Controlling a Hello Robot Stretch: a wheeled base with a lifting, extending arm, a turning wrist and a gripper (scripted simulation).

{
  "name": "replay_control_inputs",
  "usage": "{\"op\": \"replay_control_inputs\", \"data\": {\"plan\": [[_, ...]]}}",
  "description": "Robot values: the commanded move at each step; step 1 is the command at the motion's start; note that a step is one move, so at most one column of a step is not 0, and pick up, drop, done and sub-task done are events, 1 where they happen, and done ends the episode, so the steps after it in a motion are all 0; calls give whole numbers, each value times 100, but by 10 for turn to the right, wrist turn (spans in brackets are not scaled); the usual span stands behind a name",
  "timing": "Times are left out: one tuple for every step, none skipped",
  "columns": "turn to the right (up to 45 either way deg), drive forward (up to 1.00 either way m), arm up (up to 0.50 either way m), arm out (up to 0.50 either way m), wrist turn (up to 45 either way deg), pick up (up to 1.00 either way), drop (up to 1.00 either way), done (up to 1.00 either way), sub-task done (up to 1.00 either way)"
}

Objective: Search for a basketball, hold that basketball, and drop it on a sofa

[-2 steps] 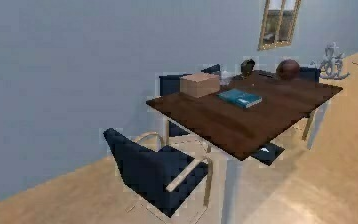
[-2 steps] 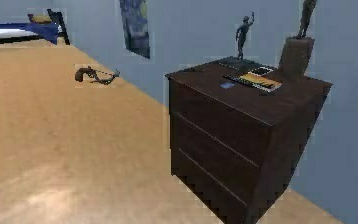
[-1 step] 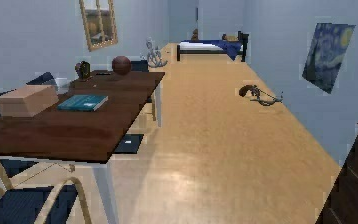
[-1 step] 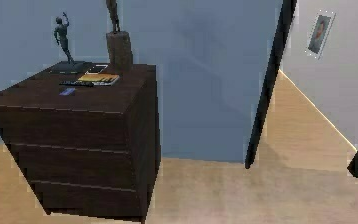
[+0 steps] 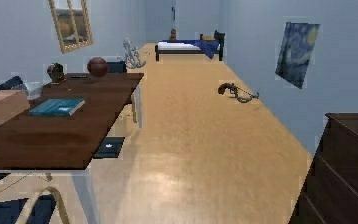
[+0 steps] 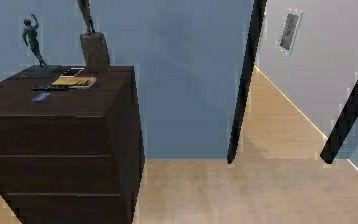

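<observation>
Desk (image 5: 47,140) of dark wood is seen at the forward view's left. On it are set a cardboard box (image 5: 2,105), a teal book (image 5: 57,106) and, near the far edge, the basketball (image 5: 97,67), a round reddish-brown ball. Further right, a bed (image 5: 187,47) is seen at the room's far end, a small dark object (image 5: 237,92) on the floor, a poster (image 5: 297,52) on the wall and a dark dresser (image 5: 342,170) at the edge. In the arm side view, the dresser (image 6: 67,130) is topped by a figurine (image 6: 32,40) and books (image 6: 72,75), and a dark door frame (image 6: 249,80) is seen further right. The gripper's state cannot be told, so no place relative to it can be given.
</observation>
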Motion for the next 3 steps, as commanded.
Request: {"op": "replay_control_inputs", "data": {"plan": [[0, 100, 0, 0, 0, 0, 0, 0, 0], [30, 0, 0, 0, 0, 0, 0, 0, 0], [0, 95, 0, 0, 0, 0, 0, 0, 0]]}}
